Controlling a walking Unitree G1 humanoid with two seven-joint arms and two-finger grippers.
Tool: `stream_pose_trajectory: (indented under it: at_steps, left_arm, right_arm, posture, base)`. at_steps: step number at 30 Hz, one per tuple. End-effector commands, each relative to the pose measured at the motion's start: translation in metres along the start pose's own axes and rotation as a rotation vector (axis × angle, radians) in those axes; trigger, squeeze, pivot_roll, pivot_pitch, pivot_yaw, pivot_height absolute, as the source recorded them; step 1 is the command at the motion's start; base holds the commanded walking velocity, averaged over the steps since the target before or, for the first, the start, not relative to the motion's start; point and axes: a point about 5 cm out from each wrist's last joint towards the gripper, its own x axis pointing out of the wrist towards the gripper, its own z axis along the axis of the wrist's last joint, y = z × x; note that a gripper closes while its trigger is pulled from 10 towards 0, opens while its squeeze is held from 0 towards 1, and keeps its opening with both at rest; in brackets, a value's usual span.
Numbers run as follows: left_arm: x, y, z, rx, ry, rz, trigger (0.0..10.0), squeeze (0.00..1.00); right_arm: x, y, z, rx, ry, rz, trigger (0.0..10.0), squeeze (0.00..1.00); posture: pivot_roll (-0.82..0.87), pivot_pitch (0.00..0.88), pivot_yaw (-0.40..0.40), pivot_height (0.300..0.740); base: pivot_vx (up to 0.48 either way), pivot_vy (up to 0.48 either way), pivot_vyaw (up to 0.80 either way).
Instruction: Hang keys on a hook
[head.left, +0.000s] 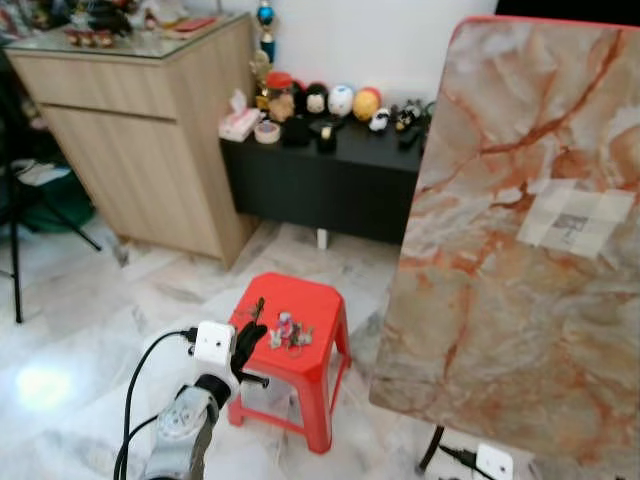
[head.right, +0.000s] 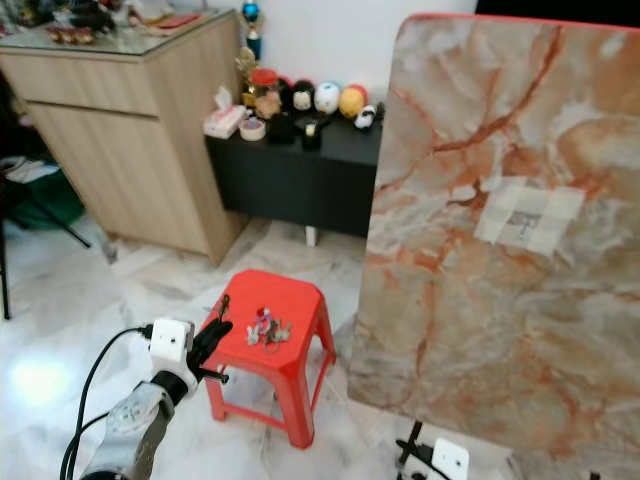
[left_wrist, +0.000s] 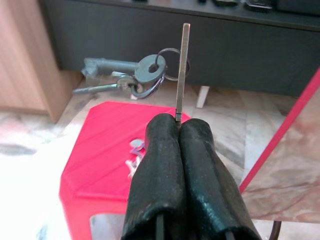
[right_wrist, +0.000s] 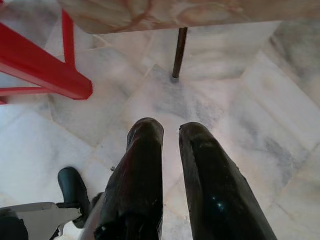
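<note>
My left gripper (left_wrist: 179, 125) is shut on a thin flat key blade that stands up from its fingertips. A ring with several grey keys (left_wrist: 145, 72) hangs off the top of that blade. In the eye views this gripper (head.left: 250, 333) is at the left edge of a red stool (head.left: 320, 365), just above the seat. A small colourful bunch of trinkets (head.left: 288, 333) lies on the seat. A small hook (head.left: 572, 222) sits in a pale taped patch high on the upright marble-patterned board (head.left: 500, 300). My right gripper (right_wrist: 170, 131) hangs open over the floor.
A wooden cabinet (head.left: 150, 130) stands at the back left. Beside it is a low black bench (head.left: 330, 180) carrying small figurines. The marble board stands on a dark leg (right_wrist: 179, 52) to the right of the stool. A cable and white box are on my right arm.
</note>
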Motion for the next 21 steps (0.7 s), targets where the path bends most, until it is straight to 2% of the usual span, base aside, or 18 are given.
stream_pose_trajectory:
  at_steps: [1,21]
  left_arm:
    - [0.0018,-0.0025,0.0025,-0.002,-0.012,-0.012,10.0,0.0]
    - [0.0016,-0.002,0.0034,-0.026,-0.015,-0.005,10.0,0.0]
  right_arm:
    - [-0.0006,-0.0017,-0.004,0.009,0.016,-0.003,10.0,0.0]
    - [-0.0006,0.0012,-0.0055,-0.018,0.028,0.007,10.0,0.0]
  posture:
    - [0.02,0.003,-0.052,0.74]
    - [0.02,0.011,-0.055,0.74]
  base:
    - [0.0,0.0,-0.76]
    - [0.0,0.0,-0.75]
